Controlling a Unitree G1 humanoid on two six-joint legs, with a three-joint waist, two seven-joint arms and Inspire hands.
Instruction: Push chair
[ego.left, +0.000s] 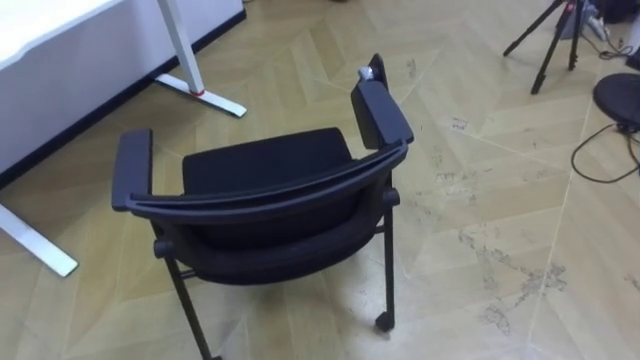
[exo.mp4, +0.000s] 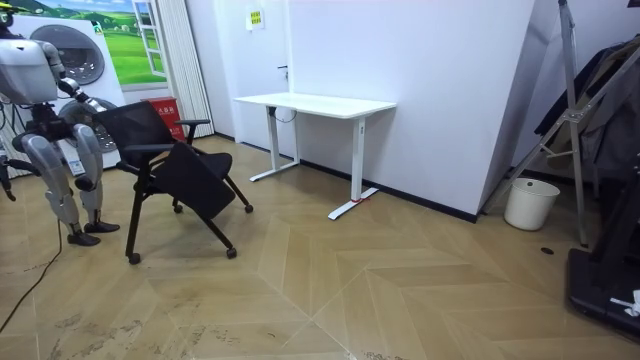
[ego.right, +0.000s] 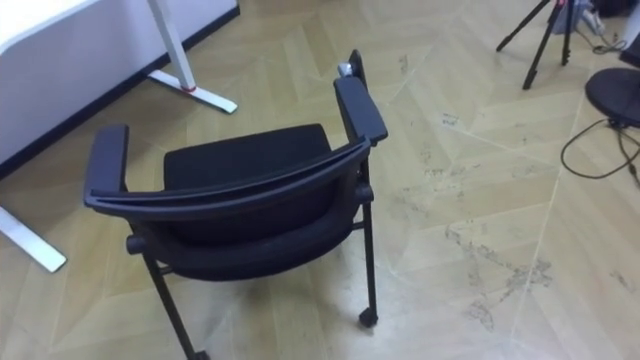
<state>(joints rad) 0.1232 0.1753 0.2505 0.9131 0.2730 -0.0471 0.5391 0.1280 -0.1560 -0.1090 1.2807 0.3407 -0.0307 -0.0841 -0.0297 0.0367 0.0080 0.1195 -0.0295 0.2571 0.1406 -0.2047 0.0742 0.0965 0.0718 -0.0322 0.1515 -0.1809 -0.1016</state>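
Closest up is the curved top rail (ego.left: 300, 190) of the chair (ego.left: 268, 225), with the backrest towards the robot and the seat (ego.left: 265, 160) pointing towards the white desk (ego.left: 60, 35). So the chair sits near the desk, a little out from the desk's foot (ego.left: 205, 95) and not tucked under.

Looks-wise it's all black. It has a thin tube frame, a padded seat and back, and a flat padded armrest on each side ( (ego.left: 133, 168) and (ego.left: 380, 112)). There's a small caster (ego.left: 382, 322) at the bottom of the leg farthest from the desk.

My guess on handling is that it's light and stiff, and should roll easily on the smooth wood floor (ego.left: 500, 200). I'd take it by the top rail or the back ends of the armrests, with even pressure both sides. A one-sided shove will probably make it swing away from the desk, and pushing too high and hard could tip it.

In the room view the robot stands behind the chair, on the far side from the desk, with a hand (exo.mp4: 96, 110) up by the backrest. Can't tell which hand it is, but it's open and not gripping.
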